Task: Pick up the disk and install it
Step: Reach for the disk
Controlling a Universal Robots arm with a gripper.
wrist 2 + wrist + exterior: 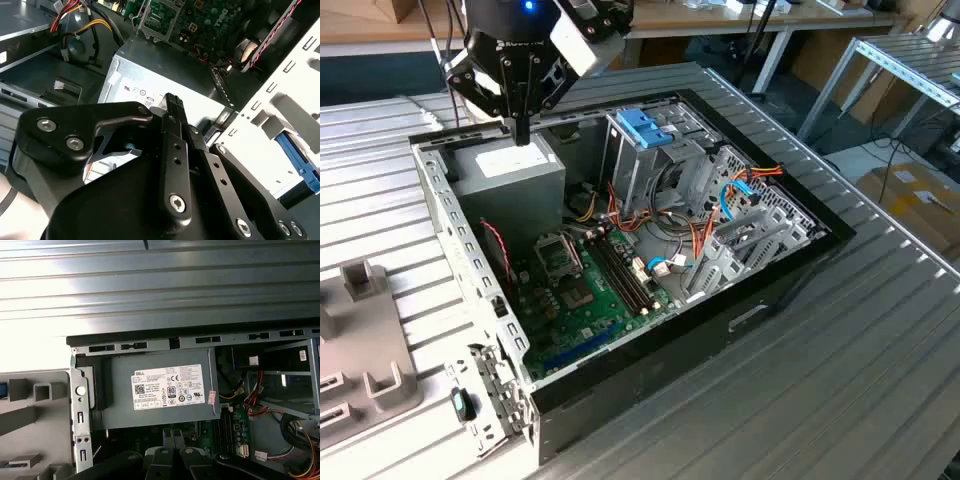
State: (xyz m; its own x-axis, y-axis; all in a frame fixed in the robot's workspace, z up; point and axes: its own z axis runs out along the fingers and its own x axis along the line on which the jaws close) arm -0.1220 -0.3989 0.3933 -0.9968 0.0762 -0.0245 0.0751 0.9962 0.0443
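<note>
My gripper [521,135] hangs over the grey power supply [510,178] in the far corner of the open computer case [760,300], on the exterior view's left. Its dark fingers [172,107] are pressed together with nothing between them, a little above the supply's labelled top [165,390]. Outside the case wall, a blue plastic edge [296,154] lies in a grey holder. I cannot tell whether it belongs to the disk. The metal drive cage [640,170] stands inside the case with a blue bracket [645,125] on top.
The case holds a green motherboard [590,290], orange and blue cables [730,195] and red wires. A grey slotted fixture [360,340] rests on the ribbed metal table [860,380] at the exterior view's left. Workbenches and a cardboard box [915,195] stand beyond.
</note>
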